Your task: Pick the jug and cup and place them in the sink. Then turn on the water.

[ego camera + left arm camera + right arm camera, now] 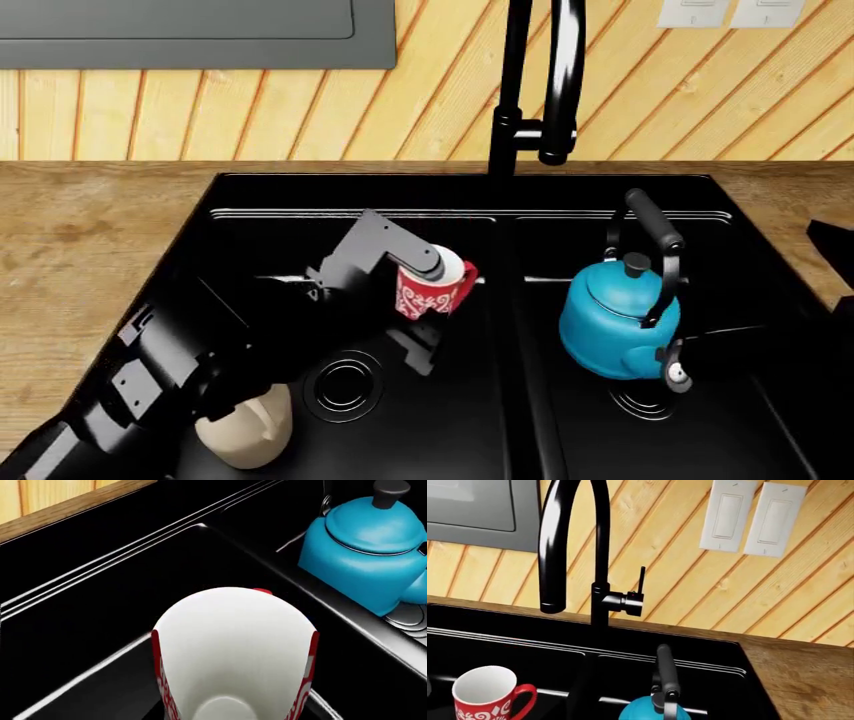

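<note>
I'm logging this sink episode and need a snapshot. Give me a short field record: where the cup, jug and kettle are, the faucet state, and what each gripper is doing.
cup: red mug held upright by the left gripper above the left basin of the sink
jug: cream jug on the left basin floor, partly hidden by the left arm
kettle: blue kettle in the right basin, over its drain
faucet: black faucet, no stream visible
left gripper: closed on the cup
right gripper: partly visible beside the kettle, holding nothing

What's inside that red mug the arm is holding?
The cup looks empty: bare white walls and bottom in the left wrist view. The left gripper covers part of its rim in the head view.
</note>
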